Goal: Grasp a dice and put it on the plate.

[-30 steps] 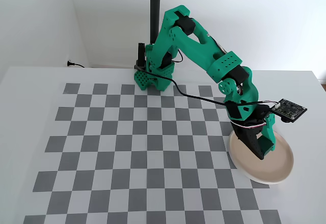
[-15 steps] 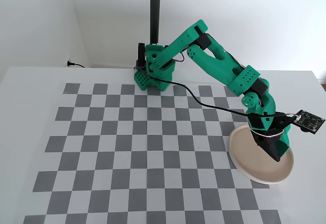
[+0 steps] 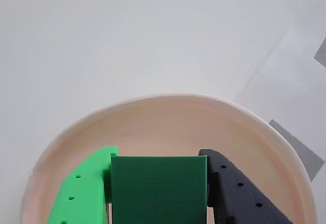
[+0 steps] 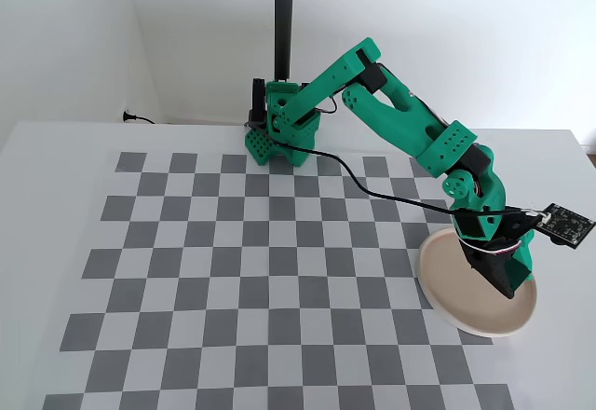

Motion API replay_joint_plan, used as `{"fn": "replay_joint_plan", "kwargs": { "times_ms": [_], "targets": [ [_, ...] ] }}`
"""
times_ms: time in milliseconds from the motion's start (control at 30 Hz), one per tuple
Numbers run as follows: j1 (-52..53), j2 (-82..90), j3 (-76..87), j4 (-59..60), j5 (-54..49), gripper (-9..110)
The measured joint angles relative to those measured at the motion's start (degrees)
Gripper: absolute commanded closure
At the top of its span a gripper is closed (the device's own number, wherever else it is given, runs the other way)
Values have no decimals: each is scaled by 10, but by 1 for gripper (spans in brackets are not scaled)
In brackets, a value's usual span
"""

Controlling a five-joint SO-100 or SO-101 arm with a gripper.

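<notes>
Dice [image 3: 159,188] clamped in hand [image 3: 159,170] | lower part cropped | over plate [image 3: 168,117]

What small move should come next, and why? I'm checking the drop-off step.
Probably lower a little and open the claw. In the wrist view the dice sits clamped between the green and black fingers, over the inside of the plate. The fixed view also puts the claw over the plate, so releasing there should land the dice on it.

Arm [image 4: 400,121]: bright green printed links, black motors at joints.
Cable [image 4: 372,189]: black, thin, looping off base.
Gripper [image 3: 159,155]: one green finger, one black, both with small holes.
Camera board [image 4: 566,224]: black, flat.
</notes>
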Motion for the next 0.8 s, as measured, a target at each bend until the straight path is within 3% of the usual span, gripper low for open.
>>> {"fn": "replay_joint_plan", "kwargs": {
  "times_ms": [367,800],
  "targets": [
    [4,-11,-1,7,4,88],
    [4,-12,-1,14,7,88]
  ]
}}
